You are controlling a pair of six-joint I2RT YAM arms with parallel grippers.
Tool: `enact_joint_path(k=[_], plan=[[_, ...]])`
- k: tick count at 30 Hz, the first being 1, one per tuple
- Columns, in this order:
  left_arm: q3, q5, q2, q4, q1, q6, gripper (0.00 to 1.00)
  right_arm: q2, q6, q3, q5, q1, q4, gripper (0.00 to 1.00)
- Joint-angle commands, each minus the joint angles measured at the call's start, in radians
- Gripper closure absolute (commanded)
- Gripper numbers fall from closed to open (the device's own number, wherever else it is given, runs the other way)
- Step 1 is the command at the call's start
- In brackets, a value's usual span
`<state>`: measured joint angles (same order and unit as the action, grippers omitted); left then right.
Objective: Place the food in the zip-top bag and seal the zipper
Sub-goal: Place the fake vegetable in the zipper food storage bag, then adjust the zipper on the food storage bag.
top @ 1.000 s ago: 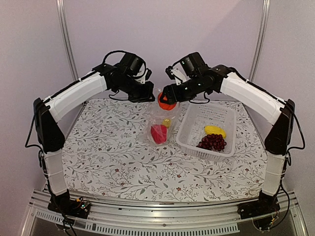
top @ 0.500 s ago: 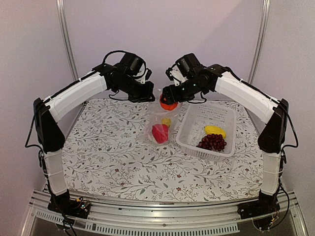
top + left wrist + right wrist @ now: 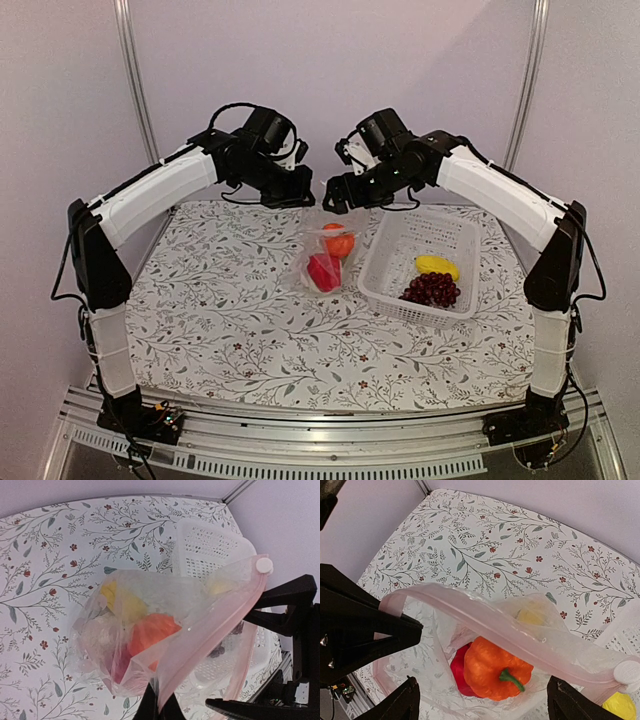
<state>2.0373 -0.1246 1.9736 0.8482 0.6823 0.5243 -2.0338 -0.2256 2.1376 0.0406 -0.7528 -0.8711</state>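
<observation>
I see the left gripper (image 3: 302,198) pinched tight on one edge of the zip-top bag (image 3: 95,630) and holding its mouth up, while the bag's lower part lies on the flowered cloth (image 3: 220,300) near the middle of the table. The plastic is clear, thin and much crinkled. The zipper (image 3: 485,622) is a smooth pinkish band along the mouth, with a small round white slider (image 3: 626,671) at one end, and the mouth stands open. The right gripper (image 3: 338,196) hovers just above the mouth with its jaws spread wide and nothing between them. Inside the bag lie an orange pepper (image 3: 492,667), lobed and glossy with a green stem, a red pepper (image 3: 457,667) touching it, and a yellow piece (image 3: 530,616). Just right of the bag stands the white perforated basket (image 3: 372,280), with a yellow oval piece (image 3: 437,265) and the dark knobbly grape bunch (image 3: 432,289)
</observation>
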Motion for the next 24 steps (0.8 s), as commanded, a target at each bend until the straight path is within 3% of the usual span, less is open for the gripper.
enact_joint_path(k=[1,7,16,24], plan=[[0.009,-0.011,-0.007,-0.028,-0.013,0.001,1.00,0.039,-0.021,0.019,0.013,-0.008,-0.008,0.13],[0.002,-0.007,-0.014,-0.029,-0.013,-0.002,1.00,0.090,-0.043,0.008,0.007,-0.008,-0.026,0.17],[-0.013,-0.008,-0.019,-0.029,-0.013,-0.003,1.00,0.229,-0.017,-0.134,-0.095,-0.007,-0.050,0.31],[-0.015,-0.014,-0.023,-0.027,-0.013,-0.006,1.00,0.203,-0.071,-0.185,-0.092,-0.004,-0.079,0.43]])
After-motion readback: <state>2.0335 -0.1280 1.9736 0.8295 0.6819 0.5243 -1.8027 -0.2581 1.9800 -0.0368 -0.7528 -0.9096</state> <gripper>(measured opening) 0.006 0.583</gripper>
